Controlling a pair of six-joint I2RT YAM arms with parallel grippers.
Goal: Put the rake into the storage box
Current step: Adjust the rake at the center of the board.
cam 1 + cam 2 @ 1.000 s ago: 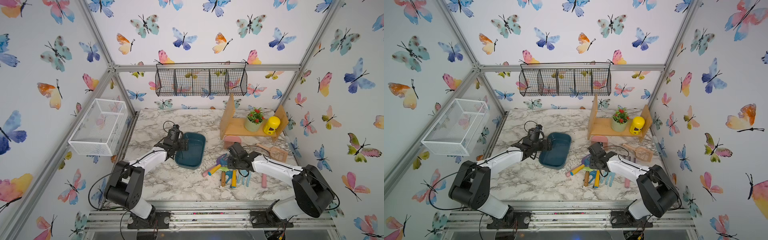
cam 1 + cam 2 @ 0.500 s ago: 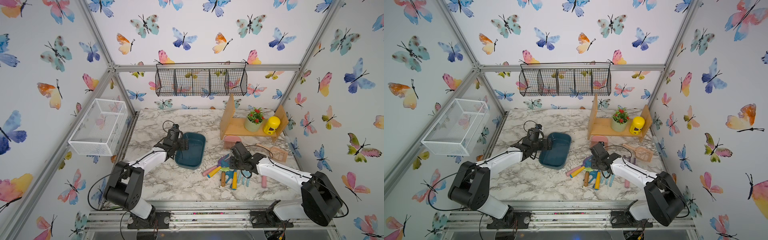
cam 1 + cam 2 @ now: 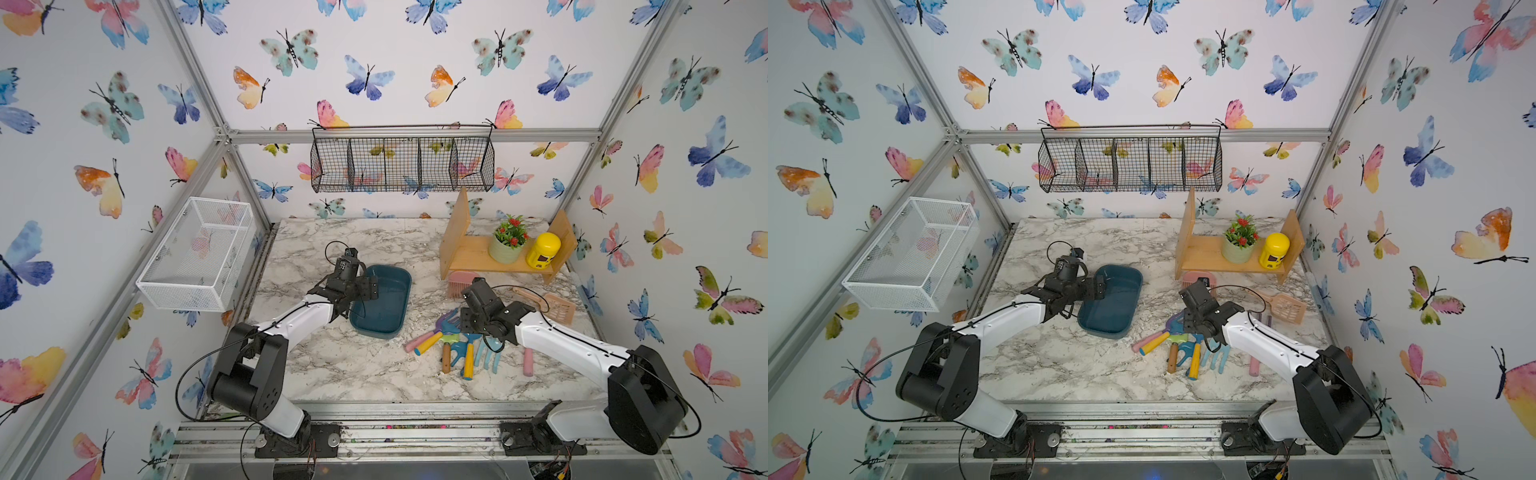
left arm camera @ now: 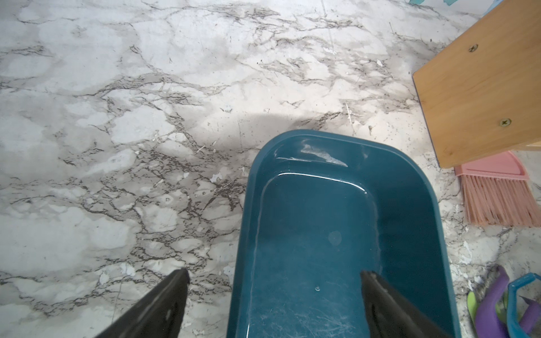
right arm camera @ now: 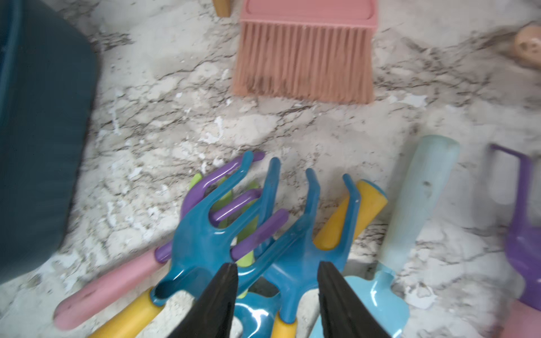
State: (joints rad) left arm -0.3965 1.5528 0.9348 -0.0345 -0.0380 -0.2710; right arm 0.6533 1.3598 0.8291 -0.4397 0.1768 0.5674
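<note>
The storage box is a dark teal tub with nothing in it, left of the table's middle. My left gripper is open and straddles its left wall, one finger over the marble and one inside the storage box. Right of the tub lies a pile of toy tools. On it rests the rake, dark blue with hooked tines and a yellow handle. My right gripper hovers low with its fingers apart on either side of the rake's neck, not touching it.
Purple, blue and light blue tools crowd round the rake. A pink brush lies by the wooden shelf holding a plant pot and yellow jar. A tan scoop sits right. Wire baskets hang above.
My left gripper's jaws have opened wider over the tub's wall. The right arm has stretched and settled lower, with its gripper staying over the pile of tools.
</note>
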